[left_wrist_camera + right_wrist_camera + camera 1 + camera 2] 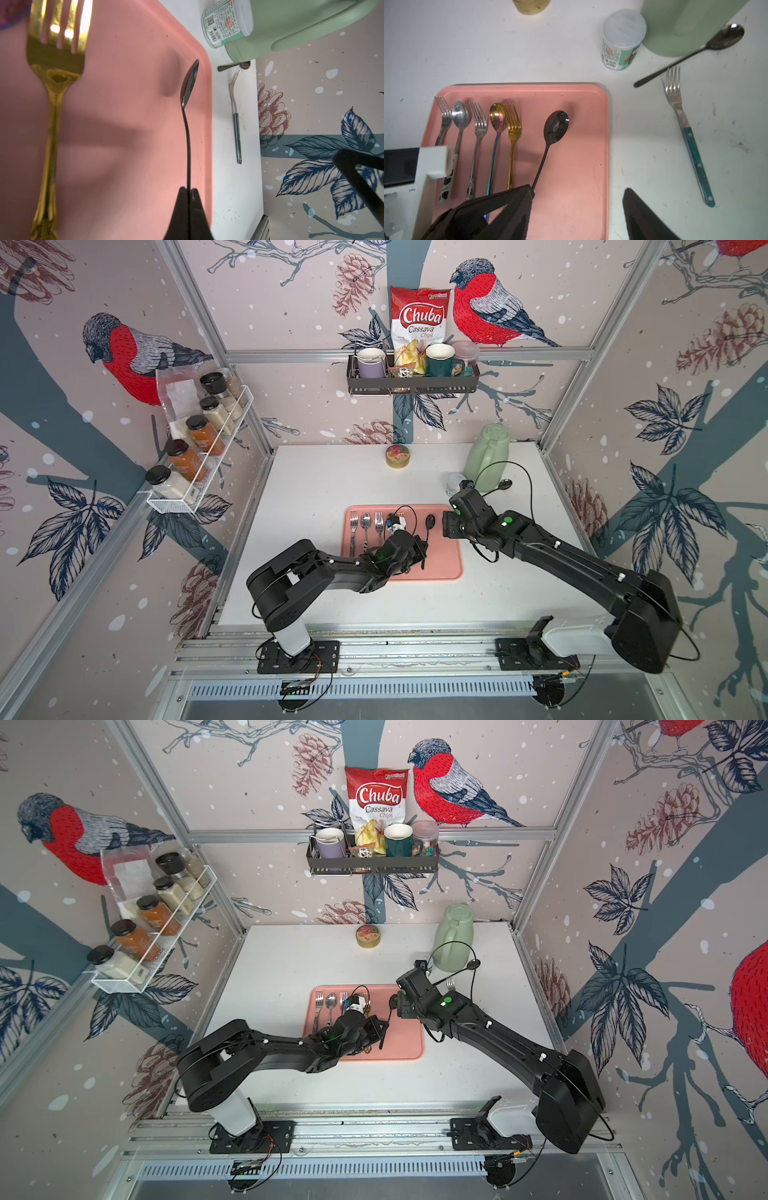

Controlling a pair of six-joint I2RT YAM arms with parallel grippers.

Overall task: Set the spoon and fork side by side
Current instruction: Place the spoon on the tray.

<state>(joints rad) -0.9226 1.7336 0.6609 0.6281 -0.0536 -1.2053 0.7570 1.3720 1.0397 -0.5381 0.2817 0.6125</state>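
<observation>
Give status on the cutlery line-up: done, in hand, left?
Done: five pieces lie side by side on the pink tray, forks and spoons alternating, ending at the gold fork. In hand: left gripper, jaws shut on the black spoon handle, next in line. Left: second black spoon and teal-handled fork lie on the table; right gripper is open, empty.

The tray [571, 187] is smooth, matt pink plastic. The black spoon [556, 126] is glossy dark metal, the gold fork [514, 126] mirror-polished metal. The bench [643, 135] is smooth, white and scuffed. The jug [685, 25] is matt green plastic.
</observation>
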